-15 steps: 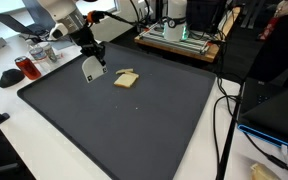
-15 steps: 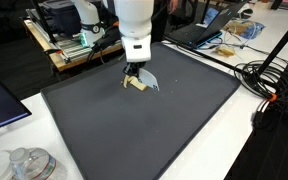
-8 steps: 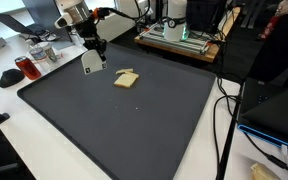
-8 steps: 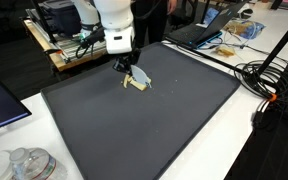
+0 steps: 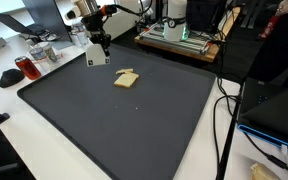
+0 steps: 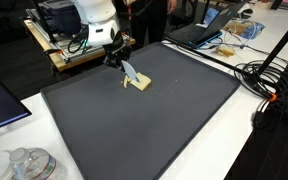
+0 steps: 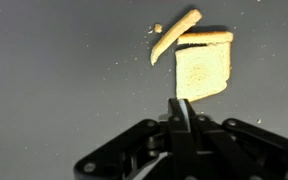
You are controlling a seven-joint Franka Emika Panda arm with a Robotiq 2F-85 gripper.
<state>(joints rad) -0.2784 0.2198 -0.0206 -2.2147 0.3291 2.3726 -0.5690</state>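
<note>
Where the dark mat [image 5: 134, 125] covers the white table [image 5: 24, 140], the gripper [image 5: 96, 50] is clamped on a flat grey piece [image 5: 94, 60] near the mat's far edge. Bread [image 5: 127, 78] lies near it, and cables [image 5: 222, 120] run beside the mat.

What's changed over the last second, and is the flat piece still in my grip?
The end effector, still shut on the pale flat piece, has shifted a little at about the same height, staying close to the bread piece. Nothing was taken hold of or let go. The bread piece and the dark mat stayed put.
</note>
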